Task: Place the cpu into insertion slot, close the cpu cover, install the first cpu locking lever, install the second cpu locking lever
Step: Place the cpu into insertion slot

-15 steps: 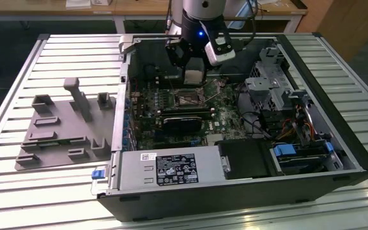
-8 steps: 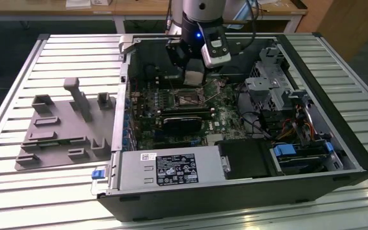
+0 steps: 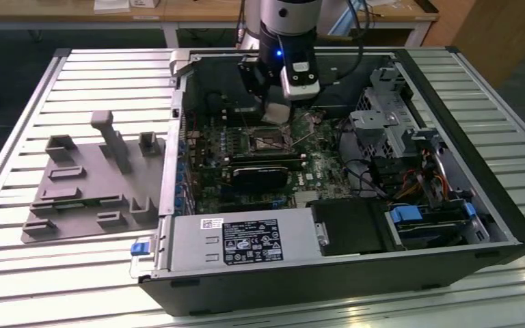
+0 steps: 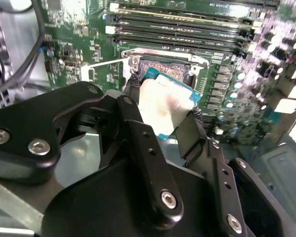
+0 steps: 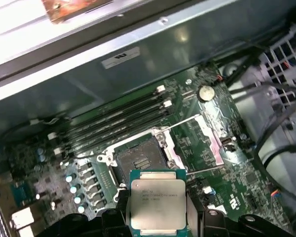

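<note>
My gripper (image 3: 276, 113) hangs inside the open computer case, shut on the cpu (image 5: 157, 205), a flat square chip with a silver-grey top. In both wrist views the black fingers (image 4: 133, 106) clamp the cpu (image 4: 165, 106) by two opposite edges. The chip hovers just above and beside the insertion slot (image 5: 140, 159), whose dark centre lies bare inside a silver rim (image 4: 163, 53). The cpu cover (image 5: 212, 133) is flipped open next to the slot. Two thin locking levers (image 5: 183, 121) (image 5: 207, 169) stand unlatched near the cover. In the exterior view the slot (image 3: 267, 141) sits just below the gripper.
A long black card (image 3: 262, 174) lies across the board in front of the slot. Memory slots (image 5: 118, 121) run along the slot's far side. Drive cage and cables (image 3: 399, 137) crowd the exterior view's right. A grey fixture (image 3: 98, 184) sits outside the case on the slatted table.
</note>
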Available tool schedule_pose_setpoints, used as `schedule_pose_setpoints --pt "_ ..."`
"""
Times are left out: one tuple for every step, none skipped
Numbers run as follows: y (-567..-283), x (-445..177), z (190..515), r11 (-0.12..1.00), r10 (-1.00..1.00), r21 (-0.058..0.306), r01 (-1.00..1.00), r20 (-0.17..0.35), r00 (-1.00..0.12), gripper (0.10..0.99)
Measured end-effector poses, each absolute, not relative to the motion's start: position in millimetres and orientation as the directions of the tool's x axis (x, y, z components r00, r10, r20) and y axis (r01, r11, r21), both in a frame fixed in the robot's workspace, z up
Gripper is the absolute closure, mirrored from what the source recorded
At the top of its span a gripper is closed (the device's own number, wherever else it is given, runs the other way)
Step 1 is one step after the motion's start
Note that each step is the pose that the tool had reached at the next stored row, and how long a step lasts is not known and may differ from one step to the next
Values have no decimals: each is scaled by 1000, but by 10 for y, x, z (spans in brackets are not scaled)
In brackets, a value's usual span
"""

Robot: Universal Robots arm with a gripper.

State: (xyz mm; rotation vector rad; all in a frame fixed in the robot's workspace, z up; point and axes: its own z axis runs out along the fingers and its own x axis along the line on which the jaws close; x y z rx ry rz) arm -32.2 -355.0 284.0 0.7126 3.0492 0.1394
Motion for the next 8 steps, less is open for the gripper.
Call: schedule_pose_setpoints --pt "-3550 -322 2834 885 459 88 458 13 -888 549" --pt "-3550 -323 2827 876 475 88 474 13 -880 549" --pt "-3550 -322 2820 867 490 88 490 13 -871 549" --pt "-3550 -323 2814 859 506 88 505 13 -862 549" --pt "-3550 -323 2807 849 522 88 521 13 -853 549" --pt "-3550 -322 2800 839 538 88 536 13 -843 549" --pt "-3550 -323 2794 829 553 88 552 13 -833 549" --pt "-3550 -322 2787 819 568 88 566 13 -823 549"
